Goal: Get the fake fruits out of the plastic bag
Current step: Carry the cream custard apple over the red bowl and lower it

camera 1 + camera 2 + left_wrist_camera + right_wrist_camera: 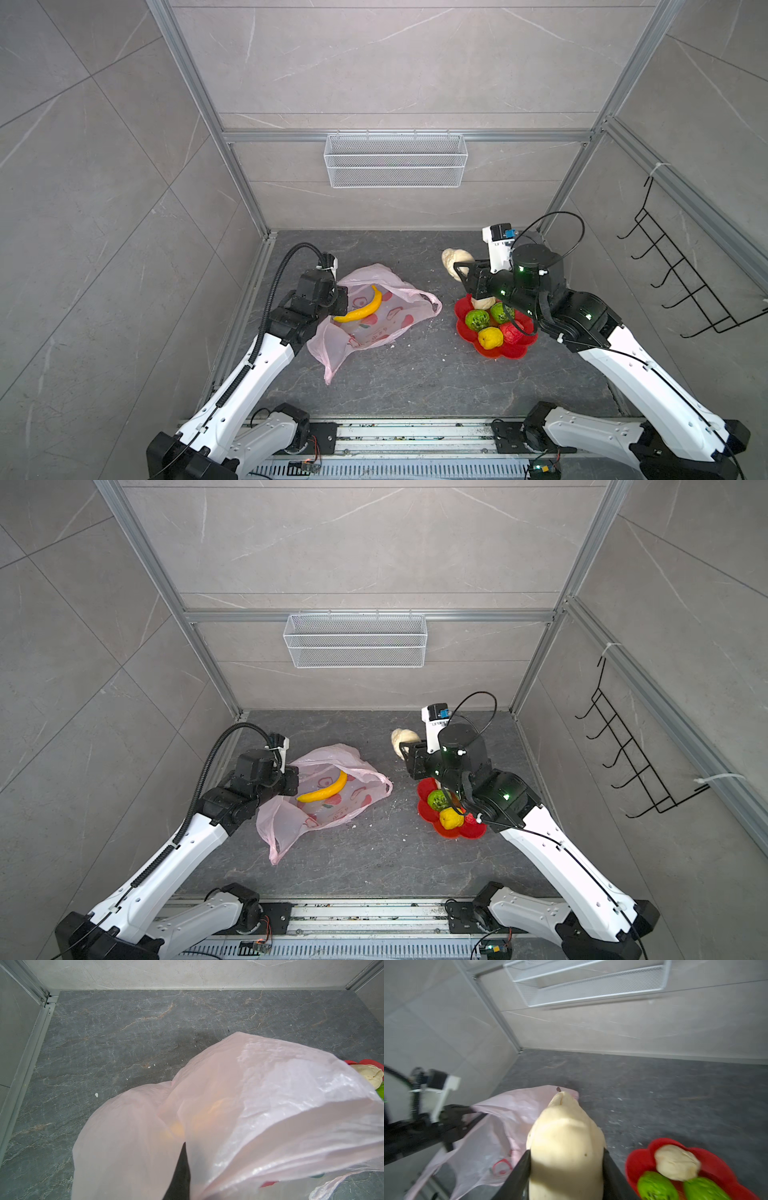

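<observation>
The left hand [340,300] is pinched fully shut on the rim of the plastic bag [376,328], holding that side of the mouth up, and in the left wrist view the thin pink film drapes over one of its dark fingers [180,1172]. The bag sprawls on the tabletop [415,382] near its left edge, mouth gaping, its red fruit print showing through and one loop handle lying toward the plate. A yellow banana [362,309] lies curved inside the open mouth, just beside the left hand. The right hand [566,1150] is partly open around a knobbly cream fruit [564,1132], with a finger pressed to each flank and the short brown stem pointing away from the wrist. In both top views this fruit hangs clear of the tabletop, between the bag and the far right corner. Below that arm, near the right edge, sits a red flower-shaped plate [505,352] carrying a second cream fruit [484,303], two bumpy green balls [477,319] [500,312], a yellow lump [490,337] and a small red fruit [512,331], all crowded against one another
</observation>
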Robot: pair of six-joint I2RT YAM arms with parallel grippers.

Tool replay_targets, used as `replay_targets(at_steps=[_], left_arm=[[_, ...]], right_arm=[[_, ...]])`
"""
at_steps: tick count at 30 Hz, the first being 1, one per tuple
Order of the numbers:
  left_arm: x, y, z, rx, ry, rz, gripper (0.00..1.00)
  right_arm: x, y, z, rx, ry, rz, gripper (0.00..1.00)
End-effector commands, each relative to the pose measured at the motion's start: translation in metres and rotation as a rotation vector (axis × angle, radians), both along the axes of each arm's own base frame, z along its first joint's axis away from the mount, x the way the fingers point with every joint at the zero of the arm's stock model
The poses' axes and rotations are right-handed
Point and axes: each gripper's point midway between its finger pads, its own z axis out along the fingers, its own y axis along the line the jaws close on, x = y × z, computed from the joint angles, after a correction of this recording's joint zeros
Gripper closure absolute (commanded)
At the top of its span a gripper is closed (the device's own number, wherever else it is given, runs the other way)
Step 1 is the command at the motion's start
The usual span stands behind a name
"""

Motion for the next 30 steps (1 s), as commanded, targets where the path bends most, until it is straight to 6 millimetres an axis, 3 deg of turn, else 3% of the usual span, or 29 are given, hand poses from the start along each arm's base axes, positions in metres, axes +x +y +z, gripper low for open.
replay_targets(at_steps=[1, 5, 12, 21, 30], left_arm=[[0.004, -0.006, 0.006, -0.03, -0.017, -0.012, 0.98], [0.005, -0.007, 0.005, -0.024, -0.016, -0.018, 0.98], [0.006, -0.007, 0.004, -0.011, -0.013, -0.026, 0.98], [0.006, -0.009, 0.009, -0.023, -0.021, -0.033, 0.98], [0.004, -0.008, 0.012, -0.024, -0.025, -0.029, 0.97]], right_arm=[[0.009, -0.05, -0.052, -0.176, 0.091, -0.207, 0.86], [0.008, -0.08, -0.103, -0.22, 0.173, -0.344, 0.86], [0.001, -0.108, -0.17, -0.295, 0.257, -0.47, 0.86], [0.006, -0.121, -0.222, -0.359, 0.321, -0.511, 0.84], [0.005, -0.122, -0.243, -0.37, 0.372, -0.495, 0.81]])
